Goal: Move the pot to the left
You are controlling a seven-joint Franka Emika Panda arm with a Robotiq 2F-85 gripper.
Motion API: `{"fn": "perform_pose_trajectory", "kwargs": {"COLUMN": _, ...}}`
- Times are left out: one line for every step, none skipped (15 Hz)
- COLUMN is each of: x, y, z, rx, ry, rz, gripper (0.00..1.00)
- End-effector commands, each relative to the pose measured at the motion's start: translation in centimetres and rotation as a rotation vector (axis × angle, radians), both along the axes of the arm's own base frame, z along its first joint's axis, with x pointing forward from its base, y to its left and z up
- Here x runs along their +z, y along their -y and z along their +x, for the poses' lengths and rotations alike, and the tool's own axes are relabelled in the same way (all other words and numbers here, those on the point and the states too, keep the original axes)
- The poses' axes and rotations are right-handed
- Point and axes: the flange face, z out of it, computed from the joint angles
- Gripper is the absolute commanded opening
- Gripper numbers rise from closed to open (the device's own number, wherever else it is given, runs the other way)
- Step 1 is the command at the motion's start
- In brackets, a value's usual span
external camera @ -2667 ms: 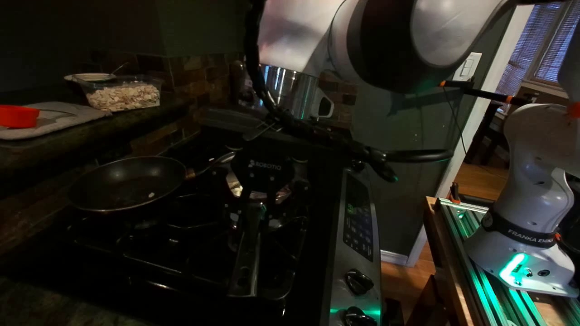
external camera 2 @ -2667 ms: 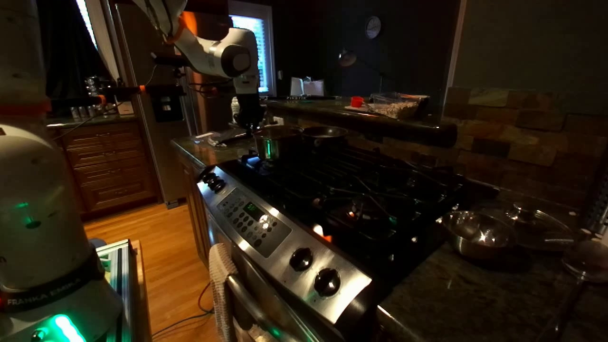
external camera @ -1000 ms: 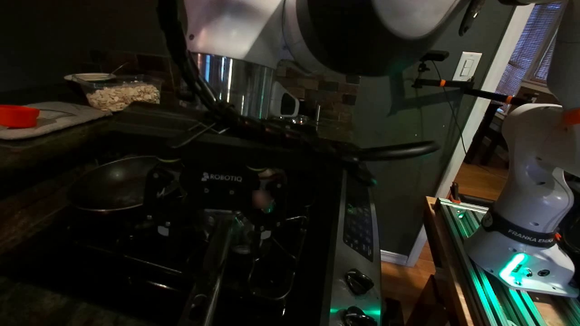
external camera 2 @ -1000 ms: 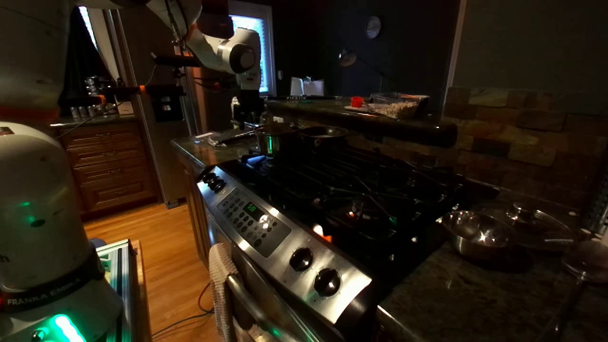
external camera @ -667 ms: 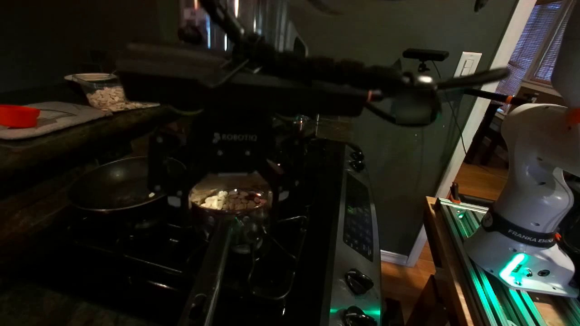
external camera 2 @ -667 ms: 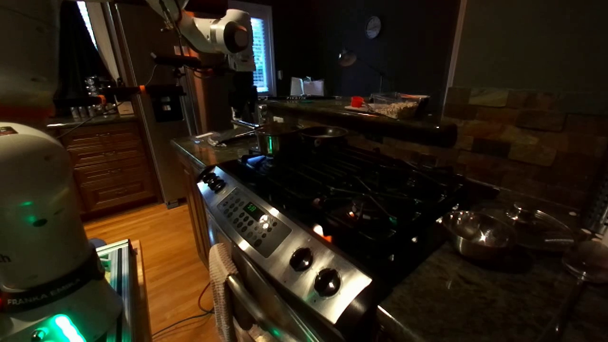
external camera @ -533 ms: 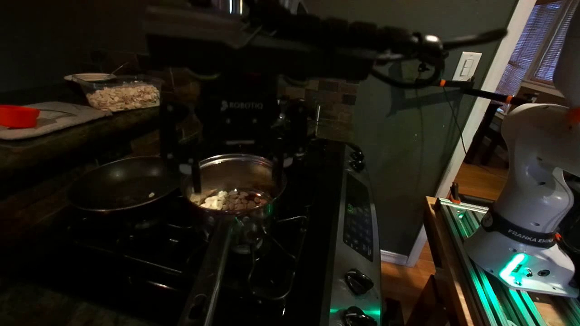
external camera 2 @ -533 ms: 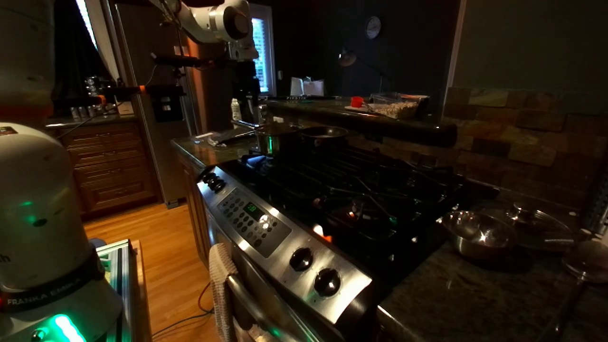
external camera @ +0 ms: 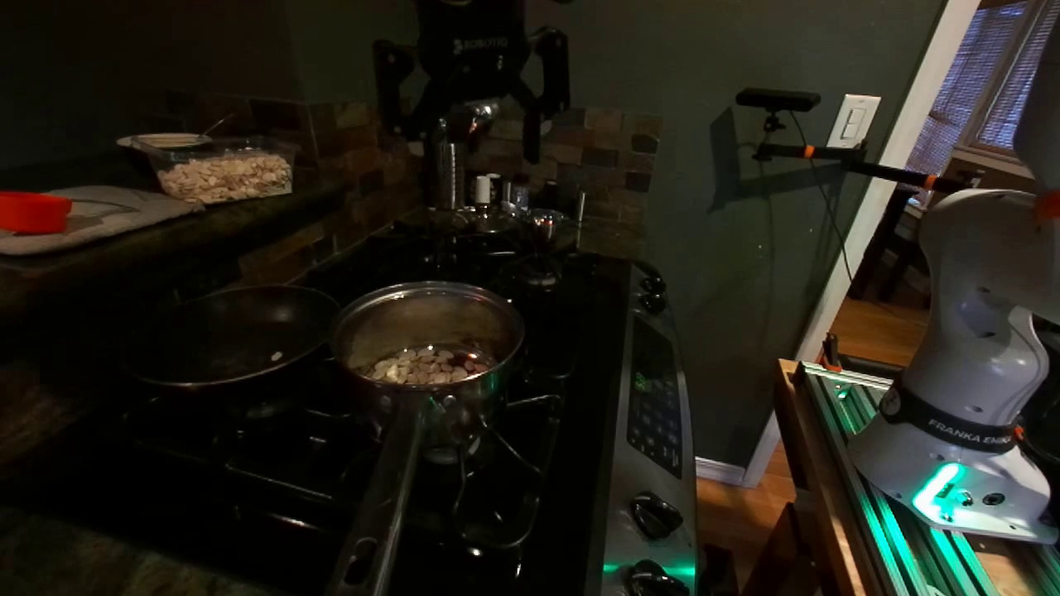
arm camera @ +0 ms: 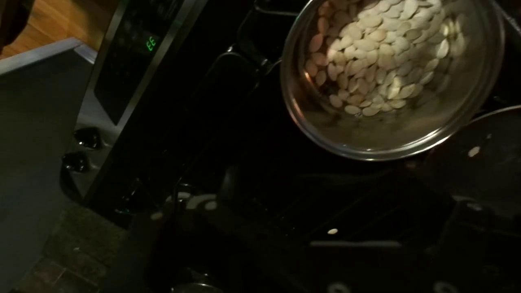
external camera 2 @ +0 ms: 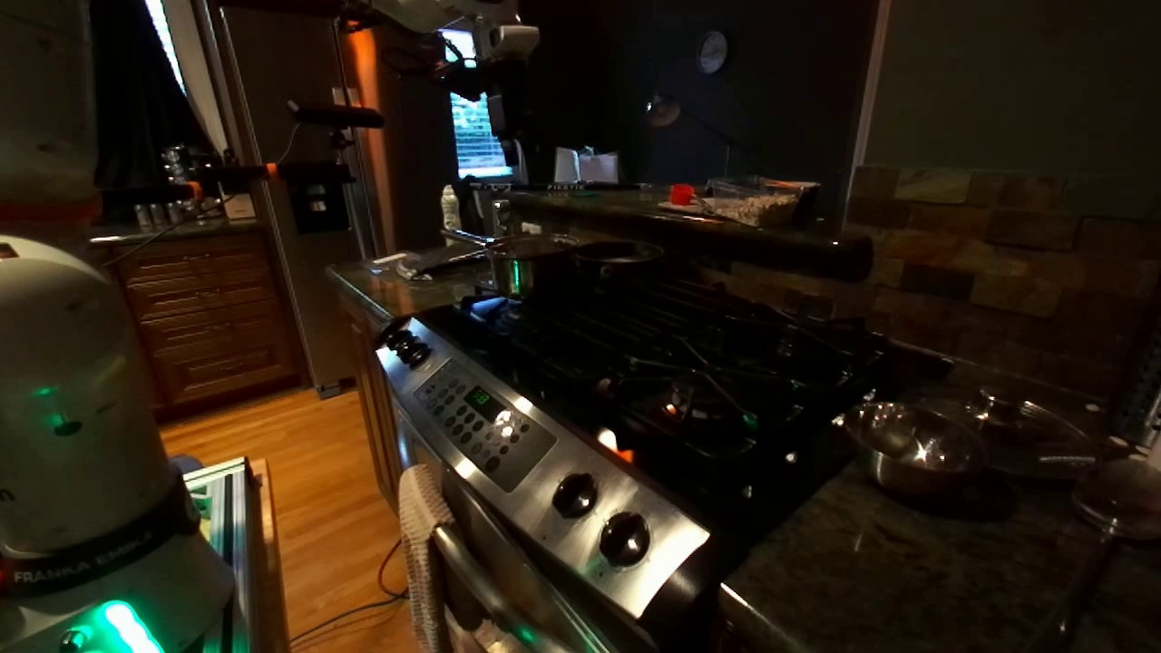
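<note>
On stovetop [external camera: 571, 497] | pot [external camera: 431, 319]: pale seeds [arm camera: 378, 53] | frying pan [external camera: 219, 331]: a seed [arm camera: 473, 151]

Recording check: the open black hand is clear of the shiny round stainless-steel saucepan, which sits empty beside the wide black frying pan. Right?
Not empty: the wrist view shows pale oval seeds in the shiny round stainless-steel saucepan. The rest stands.

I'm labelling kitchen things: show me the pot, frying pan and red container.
Pot [external camera: 426, 319]: in an exterior view, on its inner wall.
Frying pan [external camera: 232, 335]: in an exterior view, on its bare inside.
Red container [external camera: 35, 213]: in an exterior view, on its side.
</note>
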Motion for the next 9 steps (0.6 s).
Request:
{"fn": "perform_pose_trajectory", "kwargs": {"x": 2.0, "y": 3.7, "z": 0.9, "rx": 0.144, "ry": -0.093, "rz": 0.044, "gripper": 1.0}}
{"fn": "perform_pose_trajectory", "kwargs": {"x": 2.5, "y": 4.5, "z": 1.5, "rx": 0.191, "ry": -0.047, "rz": 0.075, "gripper": 1.0}}
{"fn": "perform_pose_trajectory", "kwargs": {"x": 2.7, "y": 5.4, "z": 2.0, "rx": 0.236, "ry": -0.038, "rz": 0.097, "gripper": 1.0}}
{"fn": "perform_pose_trajectory", "kwargs": {"x": 2.7, "y": 6.0, "z": 2.6, "rx": 0.28, "ry": -0.027, "rz": 0.123, "gripper": 1.0}}
{"fn": "perform_pose_trajectory", "kwargs": {"x": 2.6, "y": 5.1, "z": 2.3, "rx": 0.203, "ry": -0.037, "rz": 0.073, "gripper": 1.0}}
{"fn": "perform_pose_trajectory", "kwargs": {"x": 2.9, "y": 5.8, "z": 2.8, "rx": 0.233, "ry": -0.029, "rz": 0.092, "gripper": 1.0}}
{"fn": "perform_pose_trajectory", "kwargs": {"x": 2.9, "y": 6.2, "z": 3.0, "rx": 0.248, "ry": -0.029, "rz": 0.1, "gripper": 1.0}}
{"fn": "perform_pose_trajectory", "kwargs": {"x": 2.9, "y": 6.4, "z": 3.1, "rx": 0.254, "ry": -0.031, "rz": 0.103, "gripper": 1.0}}
{"fn": "perform_pose_trajectory", "kwargs": {"x": 2.9, "y": 6.4, "z": 3.1, "rx": 0.258, "ry": -0.033, "rz": 0.104, "gripper": 1.0}}
